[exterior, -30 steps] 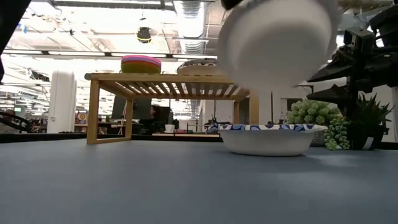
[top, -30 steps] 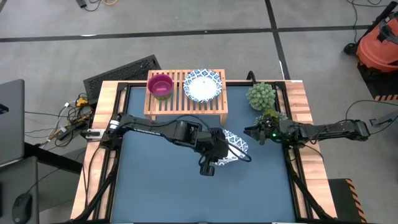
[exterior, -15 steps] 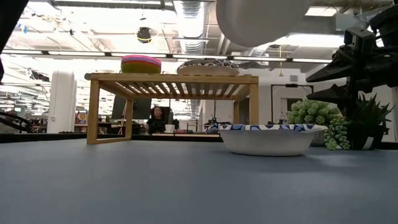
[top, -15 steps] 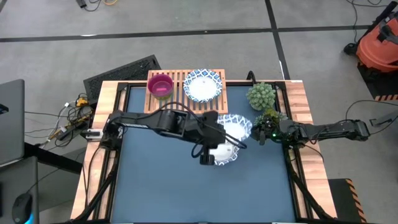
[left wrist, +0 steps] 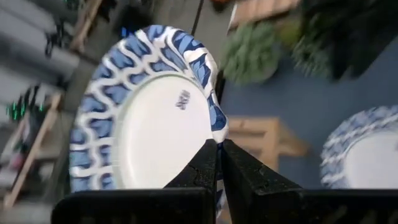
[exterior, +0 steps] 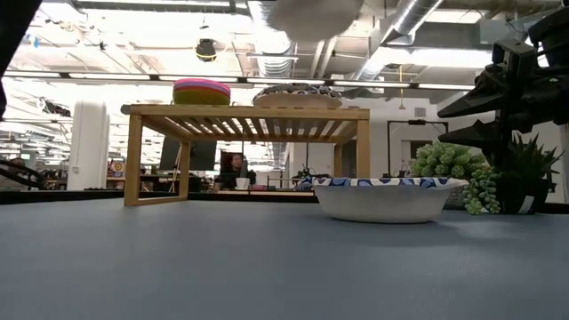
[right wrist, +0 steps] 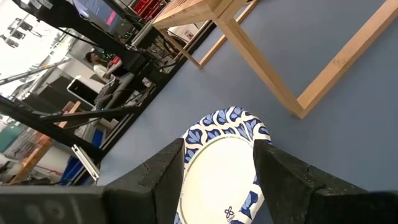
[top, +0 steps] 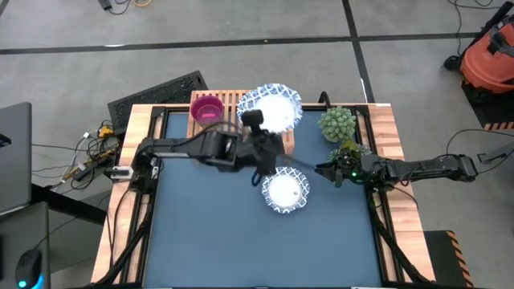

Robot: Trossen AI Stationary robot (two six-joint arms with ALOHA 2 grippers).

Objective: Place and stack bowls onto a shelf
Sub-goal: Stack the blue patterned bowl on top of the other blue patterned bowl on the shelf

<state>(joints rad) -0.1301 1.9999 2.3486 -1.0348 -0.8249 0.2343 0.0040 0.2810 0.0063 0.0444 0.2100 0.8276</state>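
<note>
My left gripper [top: 259, 127] is shut on a white bowl with a blue patterned rim [top: 277, 106], high over the right part of the light-wood shelf [top: 217, 132]. In the low view only this bowl's underside [exterior: 316, 13] shows at the top. A second white bowl [exterior: 298, 93] and a stack of coloured bowls [exterior: 202, 91], magenta on top [top: 207, 108], sit on the shelf top. A third white bowl [top: 285, 193] rests on its base on the blue table. My right gripper [right wrist: 219, 146] is open, level by the table's right edge, pointing at that bowl [right wrist: 224, 168]. My left gripper pinches the held bowl's blue rim [left wrist: 214, 124] between its two fingers, one on the inner face and one on the outer wall. The left arm comes from the table's left side. The bowl is lifted clear above the shelf and tilted, its hollow facing the wrist camera.
Two potted plants [top: 337, 124] stand at the table's right far corner, close to my right gripper [top: 329, 171]. The wooden table border [top: 132, 185] frames the blue mat. Bare mat lies left of and nearer than the table bowl.
My left gripper has risen and moved toward the table's far edge, carrying its white bowl from low over the table's middle to high above the shelf. The bowl on the table, which it covered partly before, now shows whole.
</note>
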